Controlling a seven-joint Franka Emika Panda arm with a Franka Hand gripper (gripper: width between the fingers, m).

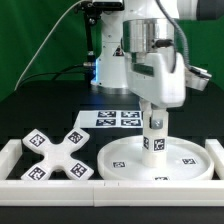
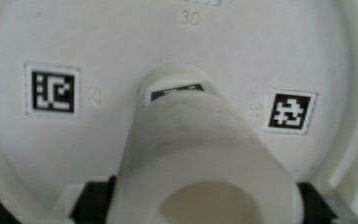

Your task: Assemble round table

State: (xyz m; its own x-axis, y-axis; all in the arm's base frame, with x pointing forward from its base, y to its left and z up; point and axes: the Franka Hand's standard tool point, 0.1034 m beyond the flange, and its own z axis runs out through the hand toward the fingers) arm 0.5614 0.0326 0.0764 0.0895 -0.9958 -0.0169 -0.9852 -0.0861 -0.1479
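- The leg (image 2: 194, 140) fills the wrist view. Its hollow end is nearest the lens and its far end meets the round disc (image 2: 87, 40) at about the centre, between two of the disc's square tags (image 2: 55, 88).
- The gripper (image 1: 153, 106) is pinched on the leg's upper part. Dark finger pads (image 2: 98, 194) show on either side of the cylinder, so the jaws are closed on it, not spread.
- I judge the high, top-down grip is meant to keep the leg upright over the disc's middle, so it can be pressed or turned into its seat. The pictures do not show whether it is seated yet.
- In the exterior view the leg (image 1: 154, 130) stands vertical on the disc (image 1: 125, 158). The disc lies flat near the table's (image 1: 40, 110) front edge, on the exterior view's right.
- A white rail (image 1: 40, 190) runs along the front edge and turns up both sides, and the disc sits close against it. That likely braces the disc against sliding while the leg is worked in.
- The cross base (image 1: 58, 152) lies flat by the front edge on the exterior view's left, just beside the disc and apart from the gripper. It seems to be waiting for a later step.
- The marker board (image 1: 115, 118) lies farther back, near the table's middle, behind the disc.
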